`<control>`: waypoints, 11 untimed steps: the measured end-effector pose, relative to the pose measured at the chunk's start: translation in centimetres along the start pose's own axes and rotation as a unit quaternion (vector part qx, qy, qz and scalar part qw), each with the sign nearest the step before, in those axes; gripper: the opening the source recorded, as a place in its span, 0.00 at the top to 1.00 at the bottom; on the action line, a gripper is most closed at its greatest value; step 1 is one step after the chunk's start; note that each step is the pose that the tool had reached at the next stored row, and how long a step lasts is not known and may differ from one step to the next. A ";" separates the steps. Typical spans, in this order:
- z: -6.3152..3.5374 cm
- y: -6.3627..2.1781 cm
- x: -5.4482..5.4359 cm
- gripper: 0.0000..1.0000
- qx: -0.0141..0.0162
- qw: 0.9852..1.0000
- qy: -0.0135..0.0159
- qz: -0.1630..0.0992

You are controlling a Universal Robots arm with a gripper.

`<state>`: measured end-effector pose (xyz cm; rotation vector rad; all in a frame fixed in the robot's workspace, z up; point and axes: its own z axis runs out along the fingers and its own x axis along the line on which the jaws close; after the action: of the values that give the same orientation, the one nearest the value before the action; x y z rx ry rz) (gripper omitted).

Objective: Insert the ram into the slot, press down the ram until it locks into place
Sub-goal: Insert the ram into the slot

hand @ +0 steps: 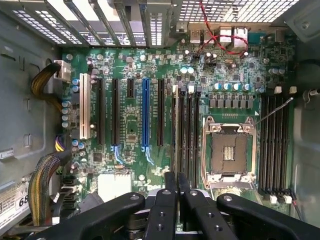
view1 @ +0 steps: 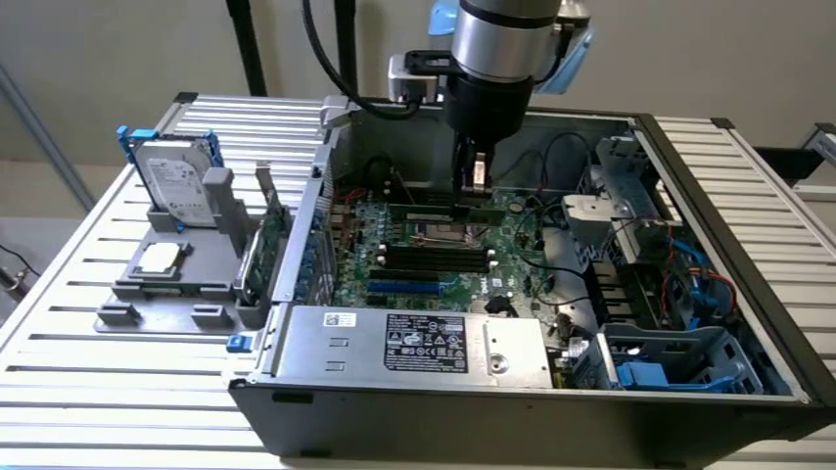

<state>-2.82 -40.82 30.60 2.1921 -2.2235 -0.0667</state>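
My gripper [view1: 471, 199] hangs well above the open computer case, shut on the ram [view1: 438, 209], a thin greenish strip lying level under the fingertips. In the wrist view the two black fingers [hand: 165, 200] are pressed together around a thin edge, and the gripper [hand: 177, 176] points over a bank of long black slots [hand: 190, 130] beside the processor socket [hand: 229, 150]. In the exterior view that bank [view1: 425, 257] lies on the green motherboard [view1: 510, 245], below the gripper and apart from it. All the slots look unfilled.
A blue slot [hand: 145, 112] runs beside the black bank. A second bank of black slots [hand: 274, 145] lies beyond the socket. Cable bundles [hand: 42, 185], the power supply [view1: 418, 343] and a drive cage [view1: 679, 362] crowd the case. A grey fixture with a hard drive [view1: 176, 186] stands outside.
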 end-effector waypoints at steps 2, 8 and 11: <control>0.36 -0.02 0.0 0.87 0.000 1.000 0.000 0.000; 1.45 -0.07 0.0 0.87 0.000 1.000 0.000 0.000; 2.00 -0.09 0.0 0.87 0.000 1.000 0.000 0.000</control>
<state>-2.82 -40.82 28.60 2.1919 -2.2237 -0.0667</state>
